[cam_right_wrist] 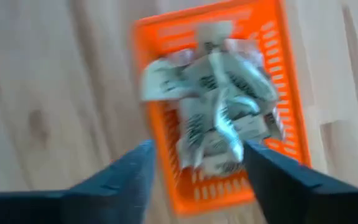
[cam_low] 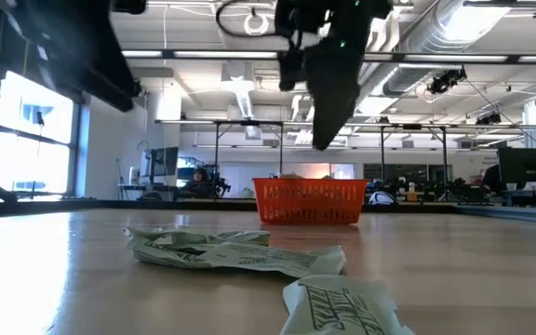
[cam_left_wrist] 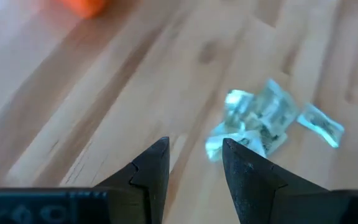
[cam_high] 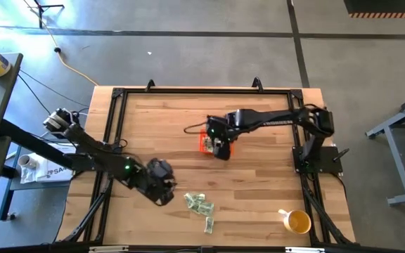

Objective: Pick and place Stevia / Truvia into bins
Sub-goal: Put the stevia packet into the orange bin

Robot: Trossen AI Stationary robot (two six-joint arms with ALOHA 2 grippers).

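Note:
Several green-and-white sweetener packets (cam_high: 199,205) lie loose on the wood near the table's near edge; in the low view these packets (cam_low: 235,251) sit in the foreground. More packets (cam_right_wrist: 213,115) are heaped inside the orange bin (cam_high: 204,143), which stands mid-table. My left gripper (cam_high: 166,191) hovers just left of the loose packets (cam_left_wrist: 263,121), open, with nothing between its fingers (cam_left_wrist: 151,171). My right gripper (cam_right_wrist: 199,149) hangs over the bin (cam_right_wrist: 166,180), open and empty. In the low view the right gripper (cam_low: 328,102) is well above the bin (cam_low: 310,201).
A yellow mug (cam_high: 297,222) stands near the table's near right corner. A black frame (cam_high: 111,126) runs around the table top. Bare wood lies between the bin and the loose packets.

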